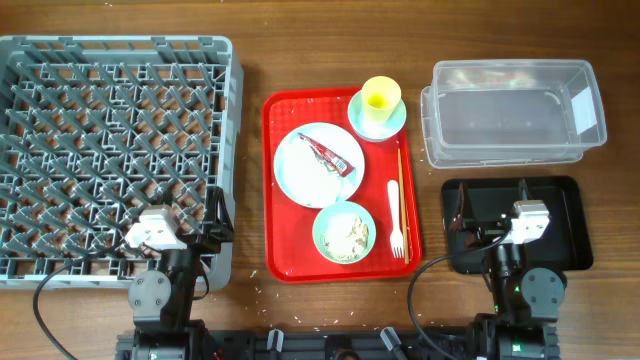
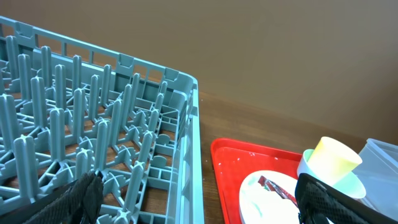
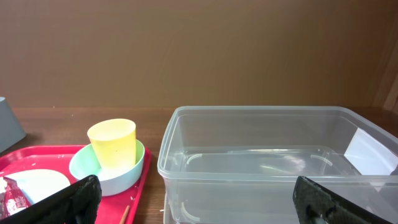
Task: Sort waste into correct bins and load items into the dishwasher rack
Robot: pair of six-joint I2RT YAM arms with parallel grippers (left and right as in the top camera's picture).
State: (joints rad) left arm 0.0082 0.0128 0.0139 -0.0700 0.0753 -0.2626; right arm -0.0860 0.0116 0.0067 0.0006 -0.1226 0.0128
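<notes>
Both arms low at near table edge, nothing picked yet. Left gripper (image 2: 205, 202): fingers wide, empty, by dishwasher rack (image 1: 110, 45) corner. Right gripper (image 3: 205, 202): wide, empty, over black tray (image 1: 560, 215), facing clear tub (image 1: 510, 65). Likely each is staged at its own drop-off. All on red serving tray (image 1: 285, 255): red foil wrapper (image 1: 328, 156) on plate (image 1: 295, 180), rice scraps (image 1: 346, 234) in bowl (image 1: 343, 206), yellow cup (image 1: 380, 97) in another bowl, fork (image 1: 395, 220) beside chopsticks (image 1: 401, 190).

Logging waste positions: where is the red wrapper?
Overhead, the wrapper lies on the plate in the red tray's left half, below-left of the cup.
</notes>
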